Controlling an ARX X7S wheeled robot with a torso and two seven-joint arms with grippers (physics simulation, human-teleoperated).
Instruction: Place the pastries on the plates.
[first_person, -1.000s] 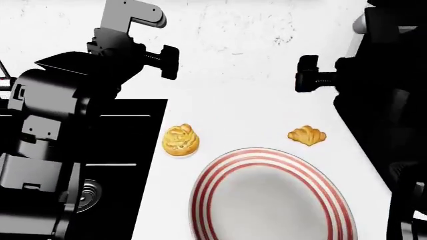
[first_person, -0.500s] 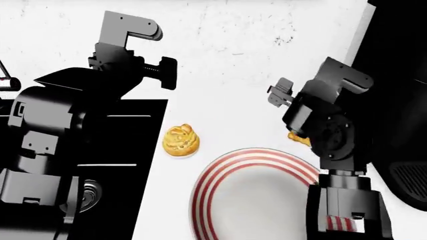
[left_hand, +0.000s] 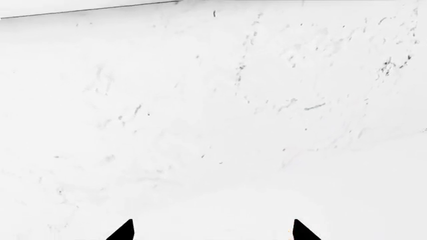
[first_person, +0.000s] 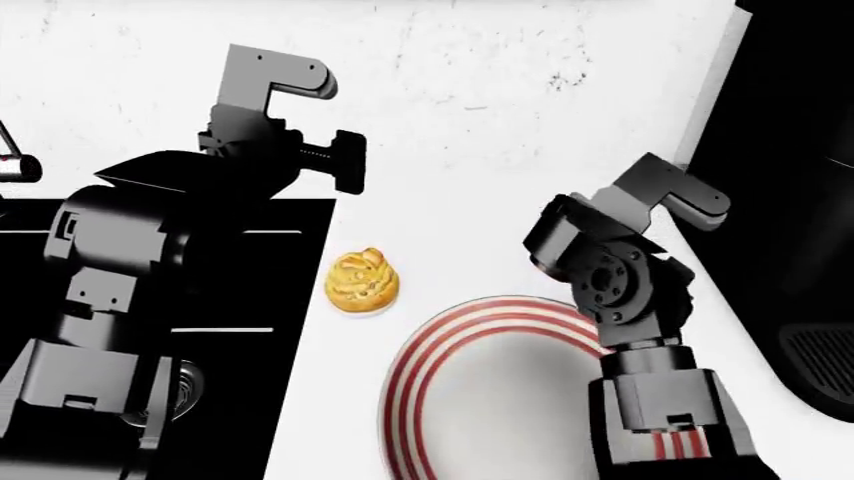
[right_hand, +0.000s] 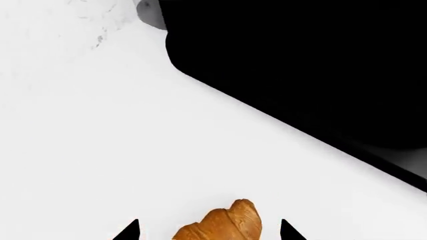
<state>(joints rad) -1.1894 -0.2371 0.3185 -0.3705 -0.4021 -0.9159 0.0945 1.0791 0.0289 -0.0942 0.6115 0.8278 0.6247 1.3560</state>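
Observation:
The croissant (right_hand: 221, 225) lies on the white counter between the two fingertips (right_hand: 129, 231) of my right gripper (right_hand: 208, 232), which is open around it. In the head view my right arm (first_person: 611, 272) hides the croissant. The round swirled bun (first_person: 362, 282) sits on the counter just left of the red-striped plate (first_person: 424, 372), which holds nothing that I can see. My left gripper (left_hand: 213, 233) is open and empty over bare counter; in the head view it (first_person: 344, 160) is beyond the bun. The blue-rimmed plate is out of view.
A big black appliance (first_person: 787, 180) stands at the right edge, close to my right arm; it also shows in the right wrist view (right_hand: 300, 65). A black recessed sink area (first_person: 254, 300) borders the counter at the left, beside the bun.
My right arm has swung in from the right and come down over the croissant, hiding it in the head view. My left arm has shifted slightly to the right.

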